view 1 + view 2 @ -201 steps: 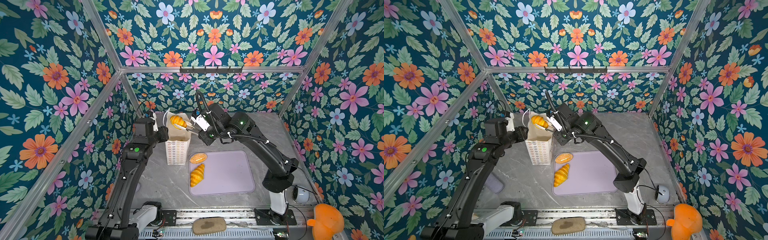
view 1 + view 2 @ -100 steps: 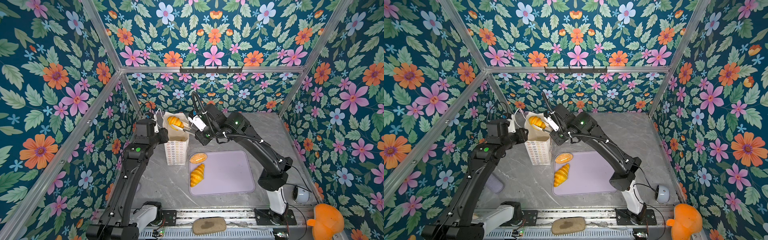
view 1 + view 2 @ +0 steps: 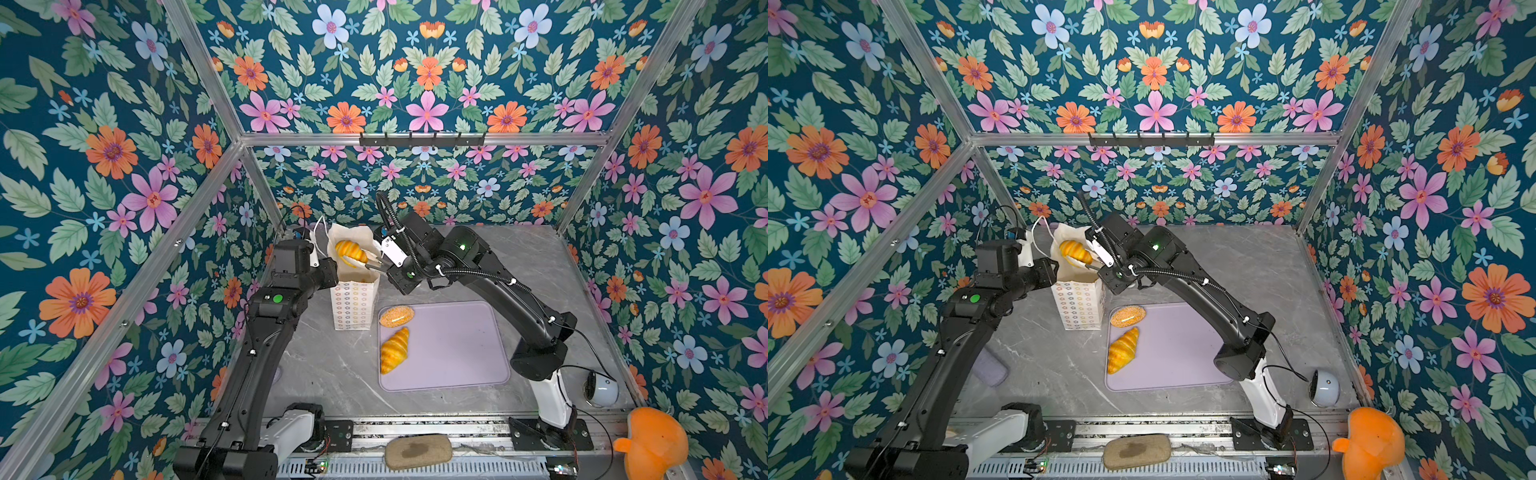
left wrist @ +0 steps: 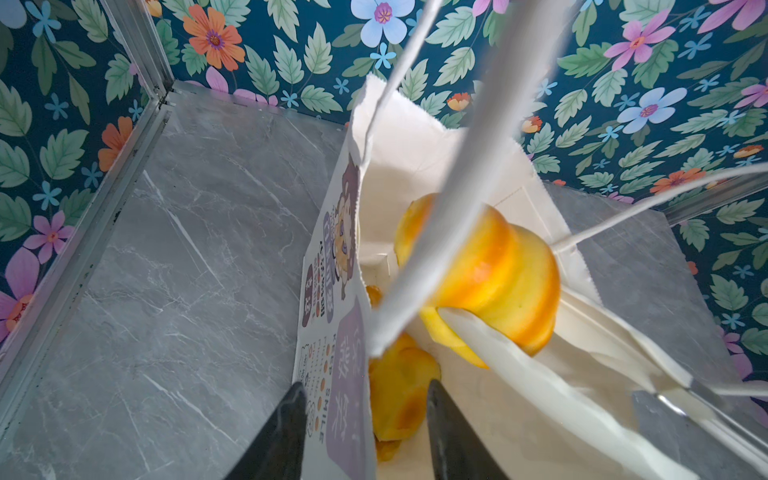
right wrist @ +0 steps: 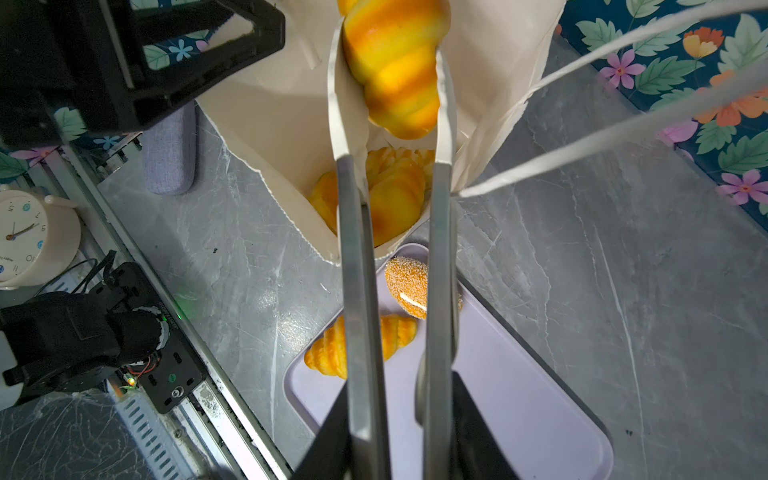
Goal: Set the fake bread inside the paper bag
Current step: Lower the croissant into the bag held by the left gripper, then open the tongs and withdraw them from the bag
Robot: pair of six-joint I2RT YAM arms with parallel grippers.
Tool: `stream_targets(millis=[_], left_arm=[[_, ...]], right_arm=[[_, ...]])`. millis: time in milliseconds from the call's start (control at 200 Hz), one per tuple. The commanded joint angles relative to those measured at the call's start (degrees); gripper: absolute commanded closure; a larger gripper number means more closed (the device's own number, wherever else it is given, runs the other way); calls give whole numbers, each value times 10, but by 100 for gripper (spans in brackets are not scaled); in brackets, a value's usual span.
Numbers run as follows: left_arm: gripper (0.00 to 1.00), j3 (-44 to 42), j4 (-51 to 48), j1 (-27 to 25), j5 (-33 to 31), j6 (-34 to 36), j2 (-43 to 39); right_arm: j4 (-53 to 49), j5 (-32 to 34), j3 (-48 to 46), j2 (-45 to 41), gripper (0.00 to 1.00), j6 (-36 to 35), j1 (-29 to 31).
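Clamping tongs [image 5: 438, 249] w/ fake bread [image 5: 395, 62] over paper bag [image 3: 354, 305], R gripper [image 5: 401, 390]; L gripper [image 4: 365, 386] half-open.

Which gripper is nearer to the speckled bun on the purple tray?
Right. The right gripper, shut on tongs holding a croissant over the paper bag, sits above and behind the speckled bun. The left gripper straddles the bag's opposite wall, so the bag lies between them.

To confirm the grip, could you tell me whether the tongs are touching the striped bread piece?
Touching. The right wrist view shows both tips of the tongs pressed against the striped bread piece.
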Motion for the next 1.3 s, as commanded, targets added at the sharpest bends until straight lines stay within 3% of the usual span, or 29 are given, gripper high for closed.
stream_targets(millis=[0, 450, 720, 1020, 1290], left_arm=[[54, -3, 21, 1, 12, 0, 3], [57, -11, 25, 1, 11, -5, 11], [58, -14, 24, 1, 5, -5, 11], [58, -10, 20, 1, -3, -6, 13], [58, -25, 22, 1, 3, -8, -3]], right_arm=[[7, 3, 8, 5, 69, 10, 1], [0, -8, 34, 10, 57, 5, 9], [-3, -30, 33, -9, 56, -2, 9], [9, -71, 13, -87, 56, -13, 22], [47, -105, -93, -204, 56, -11, 27]])
